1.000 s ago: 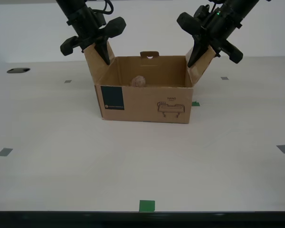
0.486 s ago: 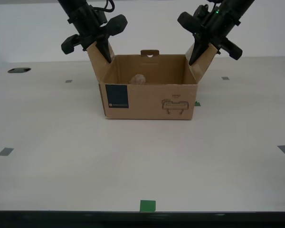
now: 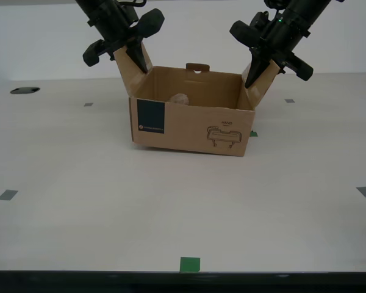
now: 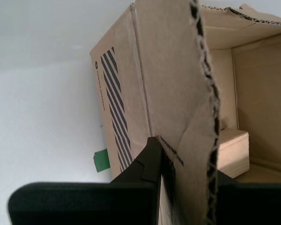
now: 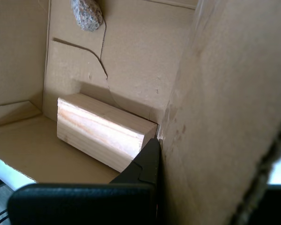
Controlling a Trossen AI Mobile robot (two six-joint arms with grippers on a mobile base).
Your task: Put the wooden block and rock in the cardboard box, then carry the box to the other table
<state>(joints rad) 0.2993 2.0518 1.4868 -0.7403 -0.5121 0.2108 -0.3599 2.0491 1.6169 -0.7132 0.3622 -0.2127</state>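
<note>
My first gripper [image 5: 166, 154] and my second gripper [image 4: 185, 157] are each clamped on a side flap of the brown corrugated cardboard box [image 3: 189, 125]. Inside it, beyond my first gripper, lie the pale tan rectangular wooden block [image 5: 103, 131] and the small pinkish-beige rough rock [image 5: 87, 13], apart.

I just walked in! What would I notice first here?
A cardboard box sits tilted in the middle of the table. My first hand pinches its flap on the exterior view's left, and my second hand pinches the flap on that view's right. Inside lie a rock and a wooden block.
</note>
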